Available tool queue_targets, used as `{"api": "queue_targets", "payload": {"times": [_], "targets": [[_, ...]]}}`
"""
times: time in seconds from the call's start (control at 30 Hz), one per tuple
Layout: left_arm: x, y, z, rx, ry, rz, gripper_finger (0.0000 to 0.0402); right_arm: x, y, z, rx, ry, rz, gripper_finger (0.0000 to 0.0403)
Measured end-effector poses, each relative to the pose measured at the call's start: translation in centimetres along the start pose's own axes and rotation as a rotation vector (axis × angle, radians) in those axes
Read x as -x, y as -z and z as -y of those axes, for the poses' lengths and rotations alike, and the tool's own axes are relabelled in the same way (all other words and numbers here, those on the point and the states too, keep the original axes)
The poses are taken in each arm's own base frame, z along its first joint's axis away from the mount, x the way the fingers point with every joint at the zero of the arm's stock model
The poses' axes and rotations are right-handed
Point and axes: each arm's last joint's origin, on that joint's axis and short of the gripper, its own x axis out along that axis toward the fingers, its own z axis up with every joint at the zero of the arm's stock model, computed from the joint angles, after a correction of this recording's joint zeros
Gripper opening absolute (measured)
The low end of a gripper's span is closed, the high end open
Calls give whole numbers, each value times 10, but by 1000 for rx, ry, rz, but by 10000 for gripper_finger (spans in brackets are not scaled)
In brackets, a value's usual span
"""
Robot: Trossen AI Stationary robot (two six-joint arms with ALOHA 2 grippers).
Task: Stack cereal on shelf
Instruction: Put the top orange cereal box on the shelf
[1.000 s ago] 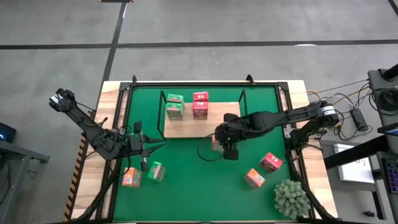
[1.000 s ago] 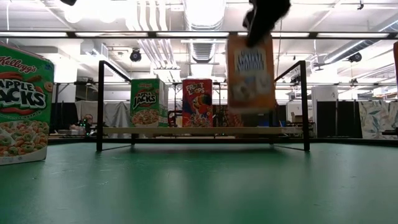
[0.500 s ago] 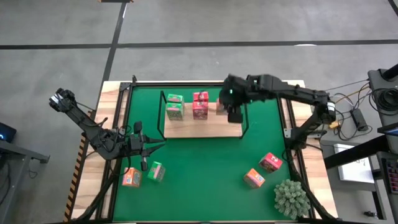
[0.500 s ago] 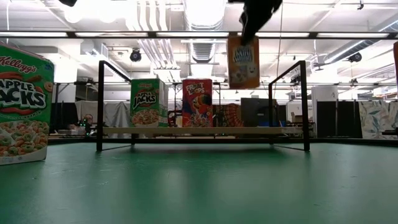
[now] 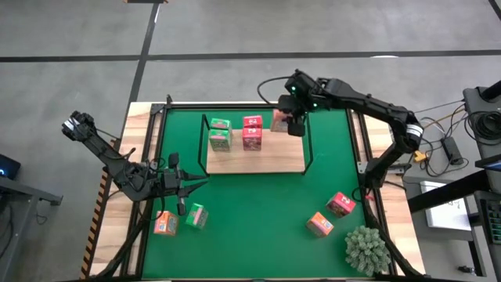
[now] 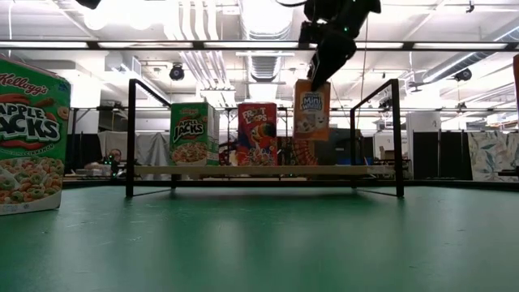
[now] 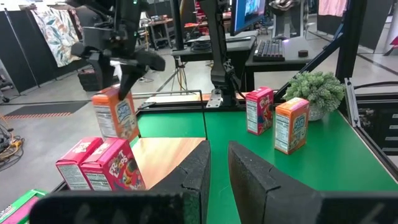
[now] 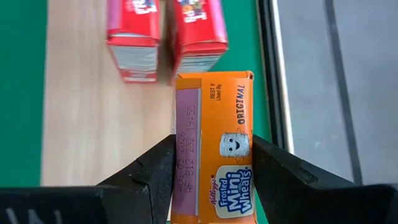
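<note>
My right gripper (image 5: 291, 123) is shut on an orange cereal box (image 6: 311, 109) above the right part of the shelf (image 5: 274, 160), a light-wood board with a black wire frame. On the board stand green boxes (image 5: 220, 133) and pink-red boxes (image 5: 252, 131); the orange box (image 8: 214, 124) hangs just right of the pink-red ones (image 8: 199, 37). My left gripper (image 5: 200, 185) waits at the left over the mat, shut with nothing in it. Loose boxes lie on the mat: orange (image 5: 164, 224) and green (image 5: 196, 215) on the left, pink-red (image 5: 340, 204) and orange (image 5: 319, 225) on the right. My right gripper pinches the orange box's upper end (image 8: 186, 163) between its two fingers (image 8: 277, 165), one on each of two opposite sides. The fingers come slanting down from above. The box hangs below them, slightly tilted, its lower end (image 6: 310, 136) clear of the shelf board.
A spiky grey-green plant (image 5: 365, 249) stands at the mat's near right corner. The shelf's wire end frames (image 6: 396, 138) rise on both sides of the board. Bare green mat (image 5: 258, 211) lies between the shelf and the loose boxes.
My right gripper has swung from the mat in front of the shelf toward the far edge, rising a little and turning, and carried the orange box over the shelf's right part. The box has stayed in the hold, clear of the board.
</note>
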Motion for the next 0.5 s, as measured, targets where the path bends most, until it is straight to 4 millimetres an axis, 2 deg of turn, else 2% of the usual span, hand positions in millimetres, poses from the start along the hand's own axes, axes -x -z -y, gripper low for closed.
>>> {"api": "queue_targets", "payload": {"times": [0.2,0.5], "targets": [[0,0,0,-4,0,0,39,-8,8,7,-20,-23,8,178],[0,0,0,-5,0,-1,39,-28,22,2,-25,-47,-21,178]]}}
